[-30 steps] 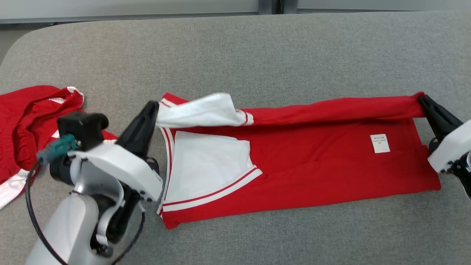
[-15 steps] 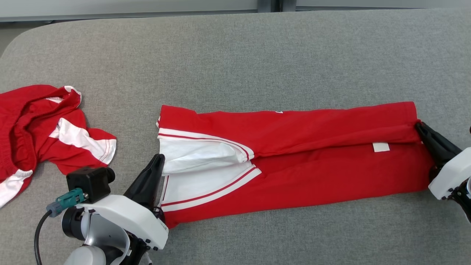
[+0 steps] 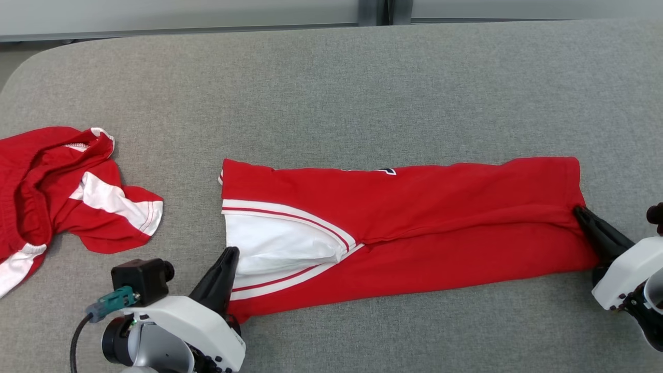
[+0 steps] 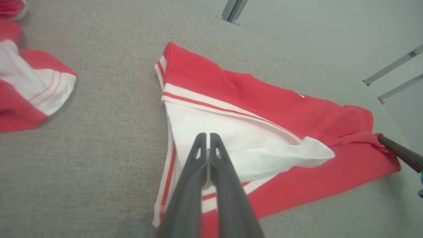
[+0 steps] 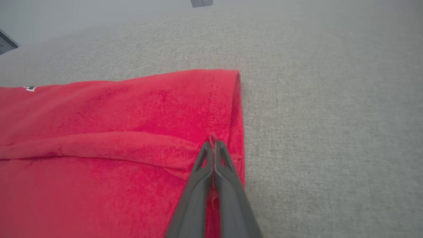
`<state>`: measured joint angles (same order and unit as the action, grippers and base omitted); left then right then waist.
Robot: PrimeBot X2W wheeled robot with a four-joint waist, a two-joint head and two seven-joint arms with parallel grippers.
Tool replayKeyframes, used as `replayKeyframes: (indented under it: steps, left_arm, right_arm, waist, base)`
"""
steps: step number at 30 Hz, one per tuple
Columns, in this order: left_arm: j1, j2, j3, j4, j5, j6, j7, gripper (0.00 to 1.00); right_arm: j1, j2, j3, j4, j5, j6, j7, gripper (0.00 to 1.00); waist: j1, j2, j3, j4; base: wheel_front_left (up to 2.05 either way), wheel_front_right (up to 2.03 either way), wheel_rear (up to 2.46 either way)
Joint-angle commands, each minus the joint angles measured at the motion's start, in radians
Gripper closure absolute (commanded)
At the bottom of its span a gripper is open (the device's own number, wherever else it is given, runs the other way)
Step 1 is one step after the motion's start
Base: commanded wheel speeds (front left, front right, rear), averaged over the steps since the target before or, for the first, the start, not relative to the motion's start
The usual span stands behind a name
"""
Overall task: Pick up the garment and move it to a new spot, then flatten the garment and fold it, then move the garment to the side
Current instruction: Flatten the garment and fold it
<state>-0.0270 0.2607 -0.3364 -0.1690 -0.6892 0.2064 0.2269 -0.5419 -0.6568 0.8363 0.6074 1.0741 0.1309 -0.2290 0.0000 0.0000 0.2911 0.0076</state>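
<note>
While my left fingers (image 3: 220, 280) pinch the white sleeve (image 3: 279, 243) and my right fingers (image 3: 601, 235) clamp the hem (image 3: 574, 181) | garment (image 3: 414, 217) mid-counter (image 3: 331, 93), folded lengthwise | advice: lay both ends level, release together.

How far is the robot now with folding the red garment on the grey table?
Done: the garment lies stretched out on the table, its far long edge folded over toward the near one. In hand: the left gripper pinches the white end of that flap, and the right gripper pinches its red hem end. Left: let go, fold it shorter, and move it to the side.
</note>
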Motion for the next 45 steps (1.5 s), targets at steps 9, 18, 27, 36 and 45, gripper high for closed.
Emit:
replayKeyframes:
  steps: [9, 18, 27, 36, 45]
  left_arm:
    - [-0.021, -0.026, 0.003, 0.089, 0.039, 0.026, -0.074, 0.00]
    - [0.015, -0.026, 0.043, 0.064, 0.115, 0.087, -0.210, 0.00]
    - [0.047, -0.073, 0.043, 0.089, 0.162, 0.111, -0.372, 0.00]
    - [0.103, -0.084, 0.007, 0.152, 0.203, 0.089, -0.457, 0.00]
    - [0.170, -0.107, 0.033, 0.177, 0.282, 0.083, -0.492, 0.00]
  right_arm:
    - [0.012, 0.032, -0.071, 0.057, 0.028, 0.000, -0.014, 0.00]
    - [0.033, 0.081, -0.214, 0.063, -0.184, 0.000, -0.038, 0.00]
    - [0.186, 0.265, -0.420, -0.124, -0.449, 0.000, -0.038, 0.00]
    - [0.357, 0.444, -0.566, -0.237, -0.620, 0.000, -0.038, 0.00]
    - [0.484, 0.515, -0.657, -0.299, -0.760, 0.000, -0.038, 0.00]
  waist:
    - [0.0000, 0.0000, -0.037, -0.010]
    - [0.0000, 0.0000, -0.136, -0.019]
    - [0.0000, 0.0000, -0.216, -0.035]
    - [0.0000, 0.0000, -0.301, -0.043]
    - [0.0000, 0.0000, -0.341, -0.035]
  base:
    - [0.00, 0.00, 0.00]
    - [0.00, 0.00, 0.00]
    - [0.00, 0.00, 0.00]
    - [0.00, 0.00, 0.00]
    - [0.00, 0.00, 0.00]
